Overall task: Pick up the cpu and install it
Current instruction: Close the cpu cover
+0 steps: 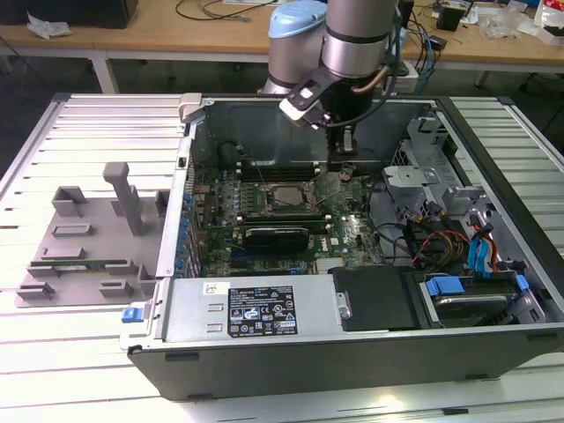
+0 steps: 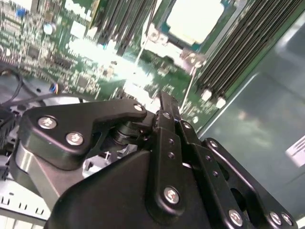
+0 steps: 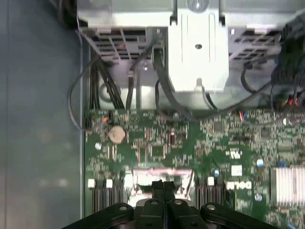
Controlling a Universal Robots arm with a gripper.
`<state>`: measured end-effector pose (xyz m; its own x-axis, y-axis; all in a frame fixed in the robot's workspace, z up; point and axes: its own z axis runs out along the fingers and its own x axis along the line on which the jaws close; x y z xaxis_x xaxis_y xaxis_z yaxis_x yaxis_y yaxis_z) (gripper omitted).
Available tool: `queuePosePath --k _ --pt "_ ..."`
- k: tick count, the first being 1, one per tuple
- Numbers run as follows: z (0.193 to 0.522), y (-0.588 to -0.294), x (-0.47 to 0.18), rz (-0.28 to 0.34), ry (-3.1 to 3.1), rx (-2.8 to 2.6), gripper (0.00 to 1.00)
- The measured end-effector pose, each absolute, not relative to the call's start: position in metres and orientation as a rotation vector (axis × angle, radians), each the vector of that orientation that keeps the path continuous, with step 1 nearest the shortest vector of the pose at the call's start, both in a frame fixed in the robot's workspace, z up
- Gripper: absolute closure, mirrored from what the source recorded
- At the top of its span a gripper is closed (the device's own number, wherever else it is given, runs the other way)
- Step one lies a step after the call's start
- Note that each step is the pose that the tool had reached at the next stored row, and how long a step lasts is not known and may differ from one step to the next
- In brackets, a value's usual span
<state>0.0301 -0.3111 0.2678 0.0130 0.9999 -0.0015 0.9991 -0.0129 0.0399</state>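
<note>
The small silvery-white square cpu (image 2: 195, 19) lies already in the black socket frame (image 1: 271, 203) at the middle of the green motherboard (image 3: 143, 143). The black gripper (image 3: 163, 185), claw closed and empty, hangs just beside it. Whether the frame is latched I cannot judge.

Worktop (image 1: 79, 132) of pale ribbed metal slats, evenly lit from above. Behind it runs a long wooden desk (image 1: 159, 40) on white legs (image 1: 104, 75) (loose cables (image 1: 211, 11) and small clutter on top). Dark floor (image 1: 194, 75) beneath.
</note>
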Motion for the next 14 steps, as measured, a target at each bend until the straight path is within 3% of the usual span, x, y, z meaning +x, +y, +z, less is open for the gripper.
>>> queuePosePath --k 14 --pt "0.243 -0.311 0.066 0.005 2.202 2.232 0.89"
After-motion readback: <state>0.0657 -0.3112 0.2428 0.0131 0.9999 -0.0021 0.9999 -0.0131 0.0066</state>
